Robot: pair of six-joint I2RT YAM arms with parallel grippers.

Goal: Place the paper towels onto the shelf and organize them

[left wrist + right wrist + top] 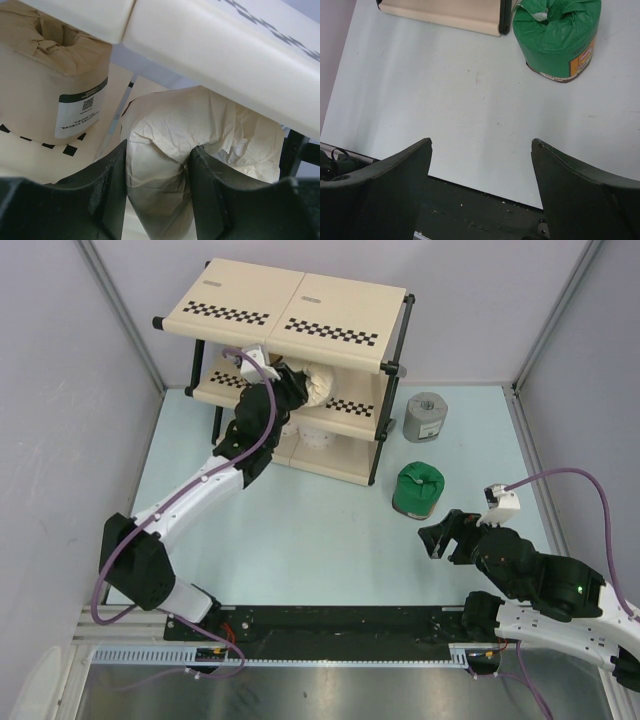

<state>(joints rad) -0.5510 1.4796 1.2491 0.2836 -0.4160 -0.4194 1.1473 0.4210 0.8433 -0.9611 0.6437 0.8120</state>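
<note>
White roll sits half hidden beneath shelf.

Green roll, grey roll, chequered beige shelf

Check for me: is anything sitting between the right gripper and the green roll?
Nothing visible. The right gripper is open, and only table surface lies between it and the green roll. The shelf foot stands left of that line, and the grey roll sits beyond the green one.
</note>
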